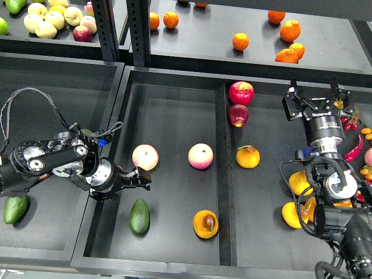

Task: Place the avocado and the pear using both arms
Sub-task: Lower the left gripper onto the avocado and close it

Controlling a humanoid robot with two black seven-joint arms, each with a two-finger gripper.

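— Where are the fruits?
— The dark green teardrop avocado (139,216) lies in the black tray (168,110), front left; the orange-yellow pear with the brown patch (206,224) sits to its right.
— And the grippers?
— My left gripper (141,178) hovers just above the avocado, fingers unclear; my right gripper (314,92) is spread wide, holding nothing

Looking like robot test lab staged as fruit stall. Black metal trays (174,87) lying side by side on one level, split by raised divider (225,174), black slotted uprights (139,29) rising beyond left pincer (142,177). Loose fruit sitting unpacked: apples (145,157) just beside that pincer, oranges (285,35) lying on far tray beyond right pincer (314,90), yellow apples (52,17) piling far left. Two black robot arms with exposed cables reaching over trays.
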